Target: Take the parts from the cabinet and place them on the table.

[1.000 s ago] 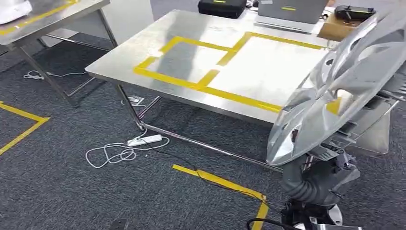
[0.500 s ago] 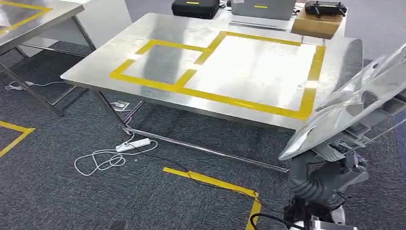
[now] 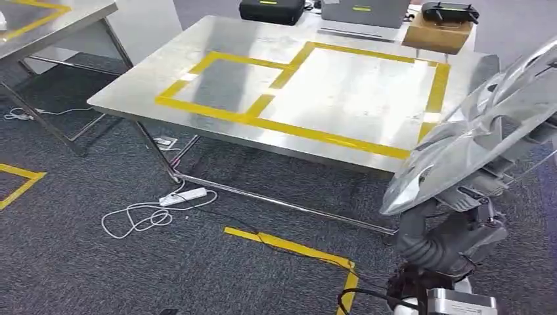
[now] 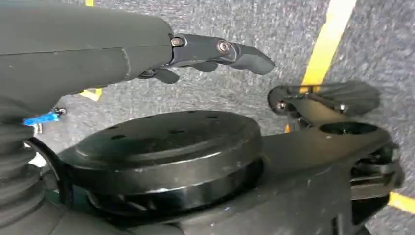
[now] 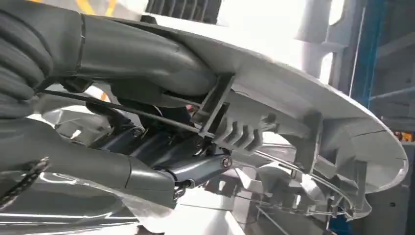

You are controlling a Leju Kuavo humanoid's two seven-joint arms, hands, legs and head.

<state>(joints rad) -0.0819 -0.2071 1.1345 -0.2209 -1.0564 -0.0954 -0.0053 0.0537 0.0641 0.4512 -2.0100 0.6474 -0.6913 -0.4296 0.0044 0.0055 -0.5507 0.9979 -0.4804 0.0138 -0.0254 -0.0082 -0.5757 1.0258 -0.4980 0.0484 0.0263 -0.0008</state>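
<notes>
A large silver wheel cover [image 3: 469, 141] hangs tilted at the right of the head view, just off the steel table's near right corner. My right hand [image 3: 474, 191] grips it from underneath. In the right wrist view the thumb and fingers [image 5: 161, 169] clamp the wheel cover's [image 5: 313, 107] ribbed inner rim. The steel table [image 3: 263, 139] carries two rectangles of yellow tape [image 3: 315, 134], bare inside. My left hand [image 4: 210, 49] hangs low beside my body, fingers stretched out and holding nothing.
At the table's far edge lie a black case [image 3: 270, 10], a grey case [image 3: 364, 10] and a cardboard box [image 3: 439, 34]. A power strip with white cable [image 3: 184, 195] and yellow floor tape [image 3: 289, 244] lie on the carpet. Another steel table [image 3: 46, 20] stands far left.
The whole picture has shifted, so the camera has turned and the table sits more central. The wheel cover, still held, now sits further right in the picture.
</notes>
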